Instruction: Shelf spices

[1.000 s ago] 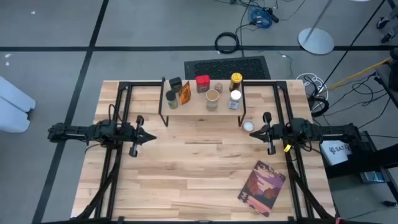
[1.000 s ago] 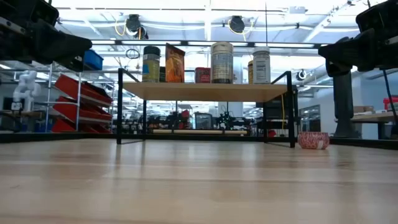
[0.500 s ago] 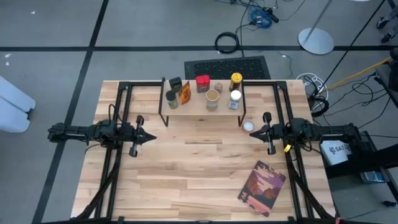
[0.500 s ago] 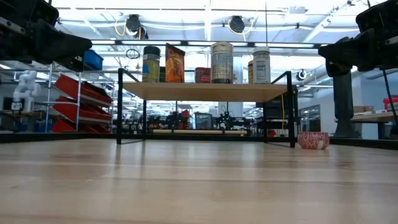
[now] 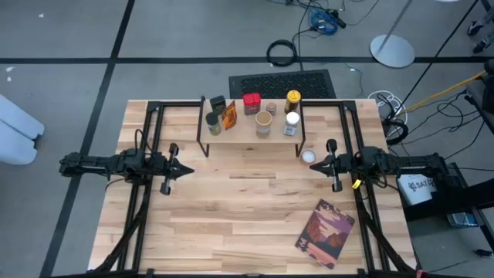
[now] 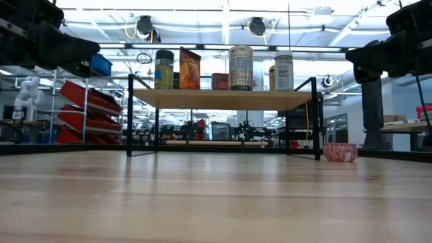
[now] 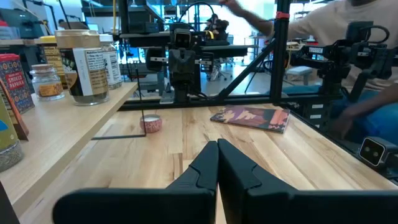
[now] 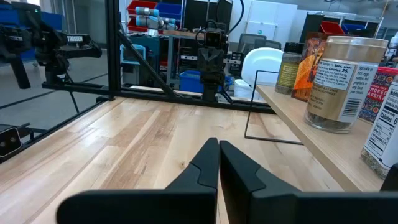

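While eight spices (image 5: 264,120) top the shelf (image 5: 239,135), both closed grippers (image 5: 187,169) flank it

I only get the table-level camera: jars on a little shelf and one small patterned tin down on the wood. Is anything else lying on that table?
Observer: Yes, a book lies flat near the front right corner of the table.
Operator: And the dark shapes in my top corners?
Observer: Those are the arms. The left gripper and the right gripper point at each other across the table, both shut and empty.
Operator: What's on top of the tin?
Observer: From above, the tin shows a white top.
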